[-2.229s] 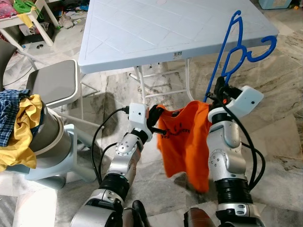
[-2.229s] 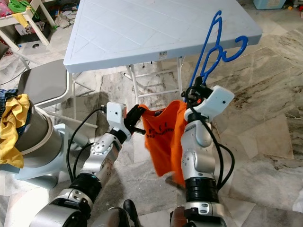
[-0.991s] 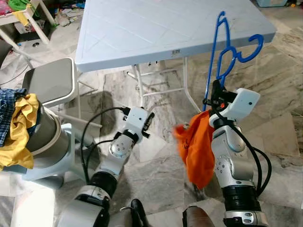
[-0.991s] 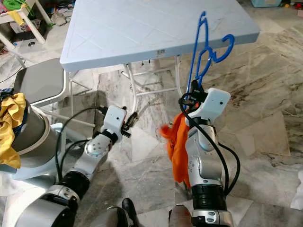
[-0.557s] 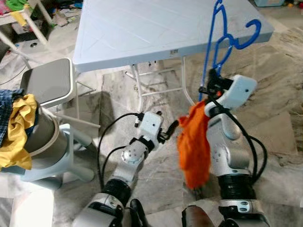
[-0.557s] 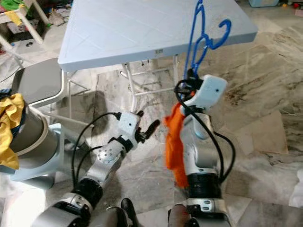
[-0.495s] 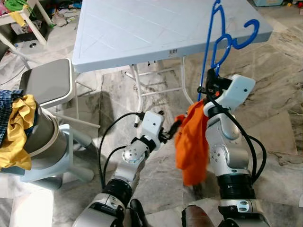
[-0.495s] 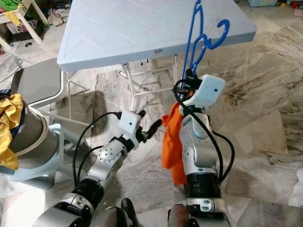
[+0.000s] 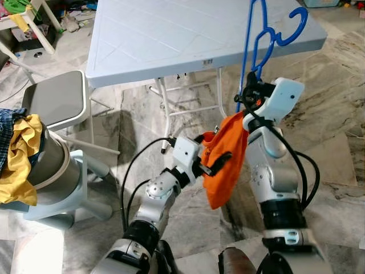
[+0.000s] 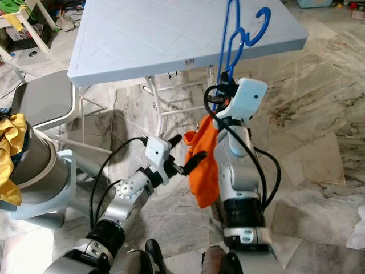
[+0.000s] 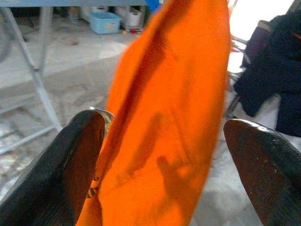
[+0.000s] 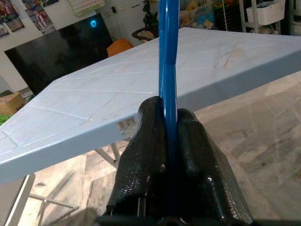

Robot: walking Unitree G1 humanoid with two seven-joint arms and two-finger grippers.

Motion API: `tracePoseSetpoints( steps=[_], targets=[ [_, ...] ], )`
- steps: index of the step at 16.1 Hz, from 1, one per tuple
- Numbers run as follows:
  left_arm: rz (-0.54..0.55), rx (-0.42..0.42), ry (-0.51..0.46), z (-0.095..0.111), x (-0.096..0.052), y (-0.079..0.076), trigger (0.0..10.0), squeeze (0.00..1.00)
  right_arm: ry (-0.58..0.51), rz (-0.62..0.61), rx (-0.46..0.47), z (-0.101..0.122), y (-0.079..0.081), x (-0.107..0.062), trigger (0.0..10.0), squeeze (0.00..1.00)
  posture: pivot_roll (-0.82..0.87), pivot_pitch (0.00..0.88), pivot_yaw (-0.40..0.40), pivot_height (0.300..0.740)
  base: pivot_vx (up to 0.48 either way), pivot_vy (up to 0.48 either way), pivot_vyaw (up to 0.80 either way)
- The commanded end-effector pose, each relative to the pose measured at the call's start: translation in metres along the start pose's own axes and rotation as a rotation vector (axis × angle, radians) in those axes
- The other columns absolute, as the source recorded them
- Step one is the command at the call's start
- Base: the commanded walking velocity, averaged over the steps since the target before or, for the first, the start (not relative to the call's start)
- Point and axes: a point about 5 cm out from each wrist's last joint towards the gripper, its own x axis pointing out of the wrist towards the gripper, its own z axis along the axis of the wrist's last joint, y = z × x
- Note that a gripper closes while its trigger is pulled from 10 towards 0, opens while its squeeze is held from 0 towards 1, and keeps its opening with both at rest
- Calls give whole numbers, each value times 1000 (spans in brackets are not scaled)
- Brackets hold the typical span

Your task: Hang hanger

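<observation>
Now my right gripper [image 12: 168, 136] pinches the blue hanger [image 9: 258, 40] tight. My left gripper's [image 9: 212, 154] fingers [image 11: 82, 155] spread wide around the orange shirt [image 9: 225, 162].

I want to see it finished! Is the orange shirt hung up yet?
Not yet. Done: the right gripper is shut on the blue hanger, and the shirt dangles from it. In hand: the open left gripper reaches around the shirt. Left: straightening it and hanging the hanger somewhere.
</observation>
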Motion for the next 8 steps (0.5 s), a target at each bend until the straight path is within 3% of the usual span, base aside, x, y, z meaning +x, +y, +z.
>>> tracePoseSetpoints(
  steps=[1, 5, 7, 8],
  targets=[
    [-30, -14, 7, -5, 2, -10, 10000, 1000, -25, 35, 21, 8, 16, 4, 10000, 0, -361, 228, 97, 740, 0, 0, 0],
    [-68, 34, 18, -5, 8, -20, 10000, 1000, -7, 79, 17, 14, 30, 5, 10000, 0, -379, 226, 99, 740, 0, 0, 0],
    [-8, 76, 26, -4, 11, -16, 10000, 1000, 24, 107, 16, 14, 33, 2, 10000, 0, -382, 227, 99, 740, 0, 0, 0],
    [31, 104, 35, -3, 13, -12, 10000, 0, 44, 125, 4, 16, 35, -2, 10000, 0, -390, 227, 100, 740, 0, 0, 0]
  ],
)
